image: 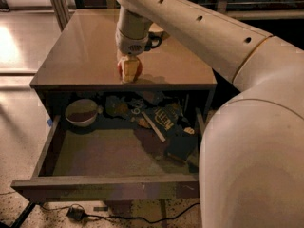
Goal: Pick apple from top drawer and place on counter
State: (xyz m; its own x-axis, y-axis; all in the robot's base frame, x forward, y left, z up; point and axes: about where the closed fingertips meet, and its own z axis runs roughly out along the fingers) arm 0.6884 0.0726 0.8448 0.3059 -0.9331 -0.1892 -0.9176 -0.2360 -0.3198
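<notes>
The apple (135, 66) is small and red-orange. It sits low over the counter (85, 51), near its front edge. My gripper (128, 69) points down at a slight tilt from the white arm and is shut on the apple, its pale fingers (125, 70) covering the fruit's front. I cannot tell whether the apple touches the tan-brown top. The top drawer (102, 186) is pulled wide open below the counter's front edge.
Inside the drawer a white bowl (81, 112) sits at the back left, and dark snack bags (168, 122) and small packets lie at the back right. My large white arm fills the right side. A black cable (118, 216) lies on the floor.
</notes>
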